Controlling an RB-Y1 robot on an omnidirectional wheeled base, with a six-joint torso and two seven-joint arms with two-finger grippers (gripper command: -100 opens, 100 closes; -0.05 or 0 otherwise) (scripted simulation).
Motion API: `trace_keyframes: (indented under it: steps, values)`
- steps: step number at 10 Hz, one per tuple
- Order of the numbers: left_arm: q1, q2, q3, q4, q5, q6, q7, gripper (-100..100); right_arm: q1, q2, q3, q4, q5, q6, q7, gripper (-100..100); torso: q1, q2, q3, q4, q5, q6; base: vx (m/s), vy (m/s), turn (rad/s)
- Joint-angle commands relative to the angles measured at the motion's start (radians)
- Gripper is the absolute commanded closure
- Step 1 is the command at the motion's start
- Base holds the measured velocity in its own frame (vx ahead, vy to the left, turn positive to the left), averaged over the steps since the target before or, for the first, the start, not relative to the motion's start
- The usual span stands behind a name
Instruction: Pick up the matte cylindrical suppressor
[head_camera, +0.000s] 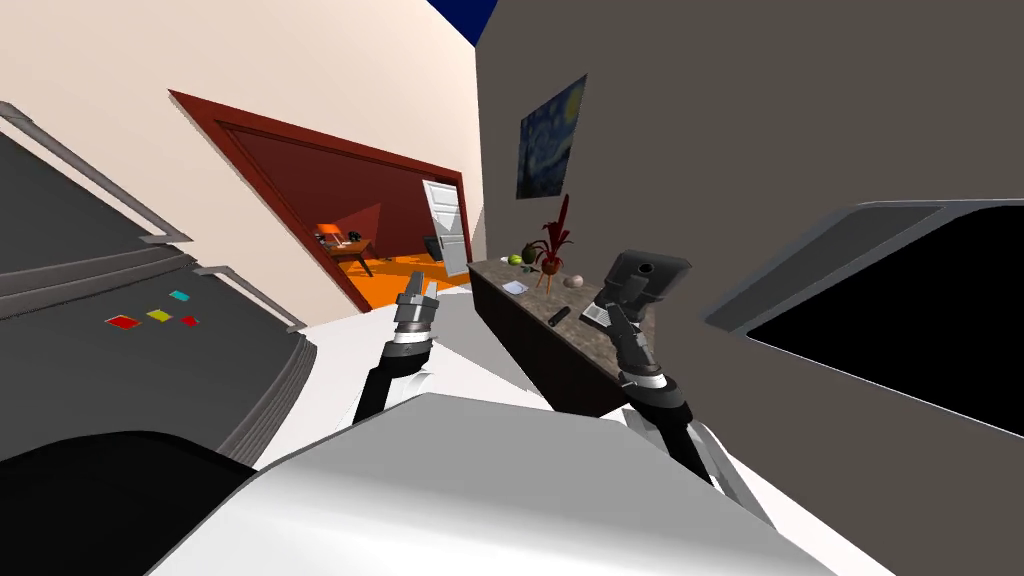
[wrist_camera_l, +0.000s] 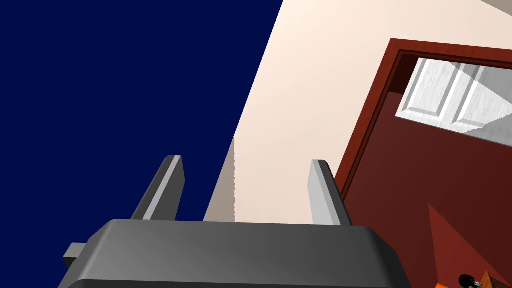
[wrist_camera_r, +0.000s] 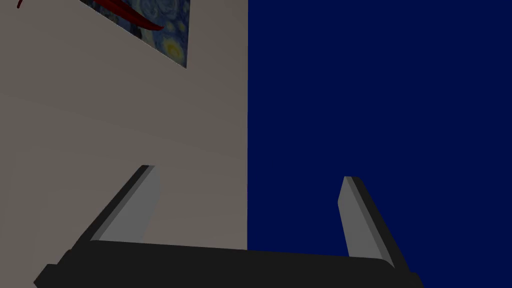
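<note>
At the centre of the head view, a dark surface (head_camera: 545, 355) carries a red-leaved plant (head_camera: 553, 240), a green fruit (head_camera: 516, 259), a pale ball (head_camera: 573, 281) and a sheet of paper (head_camera: 515, 287). A starry painting (head_camera: 550, 137) hangs above it. A red-framed doorway (head_camera: 350, 190) opens left of centre.
</note>
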Motion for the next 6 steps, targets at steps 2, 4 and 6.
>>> trace_keyframes:
  steps: [2, 4, 6]
  values:
    - [0.000, 0.000, 0.000, 0.000, 0.000, 0.000, 0.000, 0, 0.013, -0.066, -0.029, 0.037, 0.081, -0.045, -0.007, -100, 0.001, 0.000, 0.000, 0.000, 0.000, -0.001, -0.100, 0.029, 0.413]
    - [0.000, 0.000, 0.000, 0.000, 0.000, 0.000, 0.000, 0, 0.019, -0.099, -0.043, 0.058, 0.134, -0.064, -0.008, -100, 0.001, 0.000, 0.000, 0.000, 0.000, 0.000, -0.076, 0.027, 0.290]
    - [0.000, 0.000, 0.000, 0.000, 0.000, 0.000, 0.000, 0, 0.026, -0.134, -0.056, 0.081, 0.189, -0.083, -0.008, -100, 0.000, 0.000, 0.000, 0.000, 0.000, 0.000, -0.085, 0.028, 0.324]
